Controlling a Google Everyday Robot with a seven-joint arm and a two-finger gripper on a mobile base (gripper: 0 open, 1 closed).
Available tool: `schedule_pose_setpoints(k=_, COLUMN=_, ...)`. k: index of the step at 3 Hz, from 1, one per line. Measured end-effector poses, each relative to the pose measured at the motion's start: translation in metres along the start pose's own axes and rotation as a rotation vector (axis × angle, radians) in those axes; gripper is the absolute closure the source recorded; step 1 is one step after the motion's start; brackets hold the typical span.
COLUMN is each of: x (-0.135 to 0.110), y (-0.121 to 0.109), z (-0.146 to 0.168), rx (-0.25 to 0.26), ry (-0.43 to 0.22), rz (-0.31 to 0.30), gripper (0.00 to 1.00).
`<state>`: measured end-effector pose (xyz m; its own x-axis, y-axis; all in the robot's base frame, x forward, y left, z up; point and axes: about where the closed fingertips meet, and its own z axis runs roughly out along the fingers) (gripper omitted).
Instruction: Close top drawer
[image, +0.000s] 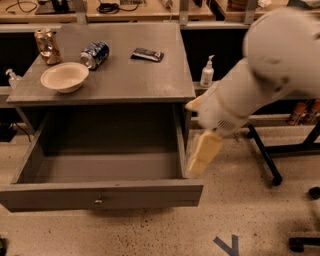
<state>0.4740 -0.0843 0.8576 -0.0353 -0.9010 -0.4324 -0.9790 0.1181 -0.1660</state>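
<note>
One open top drawer (150, 194), pincer (196, 166) beside its right wall.

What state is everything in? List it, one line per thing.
top drawer: pulled out, empty
gripper: pointing down by the drawer's right front corner
bowl: upright, empty
blue can: lying on its side
copper can: upright
dark packet: lying flat
pump bottle: upright

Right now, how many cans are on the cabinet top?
2: an upright can at the back-left corner, a blue can lying on its side behind the bowl. The gripper hangs beside the open top drawer.
</note>
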Motion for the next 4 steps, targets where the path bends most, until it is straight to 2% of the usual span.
schedule_pose_setpoints(k=1, x=-0.049, y=0.050, z=0.087, rx=-0.044, ry=-0.102, rz=-0.182, gripper=0.00)
schedule_pose_setpoints(k=2, x=-0.052, y=0.041, z=0.085, rx=-0.008, ry=-0.108, rz=-0.176, gripper=0.00)
schedule_pose_setpoints(k=3, x=-0.058, y=0.045, z=0.095, rx=-0.034, ry=-0.069, rz=-0.203, gripper=0.00)
schedule_pose_setpoints(k=4, x=-0.045, y=0.048, z=0.174, rx=-0.100, ry=-0.008, rz=-0.249, gripper=0.00)
